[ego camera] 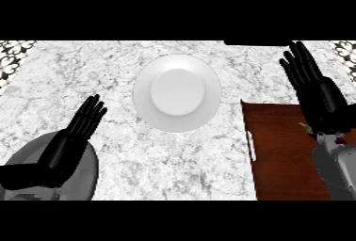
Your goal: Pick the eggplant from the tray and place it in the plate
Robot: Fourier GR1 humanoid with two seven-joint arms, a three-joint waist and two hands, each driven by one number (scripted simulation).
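Observation:
A white plate lies on the marble counter at centre, bare. A brown wooden tray sits at the right. My right hand hovers over the tray's far edge, fingers straight and open. Of the eggplant only a small green stem tip and a purple sliver peek out beside the right wrist; the rest is hidden by the hand and forearm. My left hand rests open at the lower left, fingers pointing up, holding nothing.
A grey round object lies at the lower left under my left forearm. Patterned wall tiles show at the counter's upper corners. A dark object borders the top edge right of centre.

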